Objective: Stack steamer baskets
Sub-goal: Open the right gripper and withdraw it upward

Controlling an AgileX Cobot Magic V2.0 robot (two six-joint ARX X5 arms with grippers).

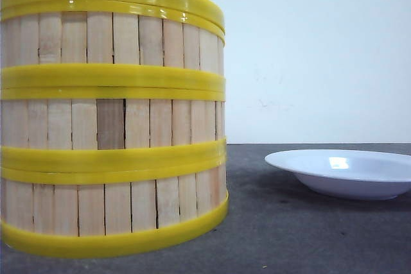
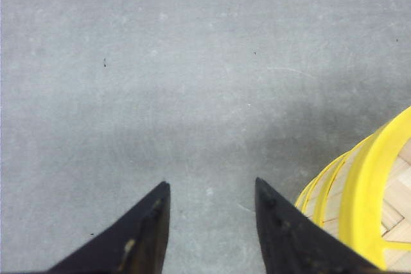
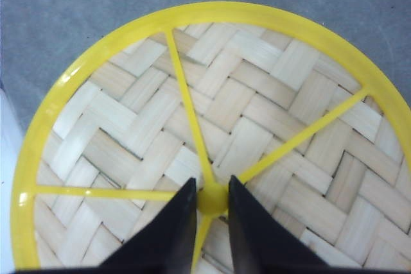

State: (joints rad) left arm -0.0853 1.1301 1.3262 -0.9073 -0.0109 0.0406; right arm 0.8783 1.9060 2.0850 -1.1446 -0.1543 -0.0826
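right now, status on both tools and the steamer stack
Left tool open, empty, beside the stack. Right tool shut on the lid knob. Steamer baskets stacked three high. White plate off to the right, clear.

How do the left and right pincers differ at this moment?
The left pincer is spread wide with nothing between its fingers; the right pincer is narrowed onto the yellow knob of the lid. The left hangs over bare table beside the basket stack; the right sits above the stack's centre. Both have black, tapered fingers.
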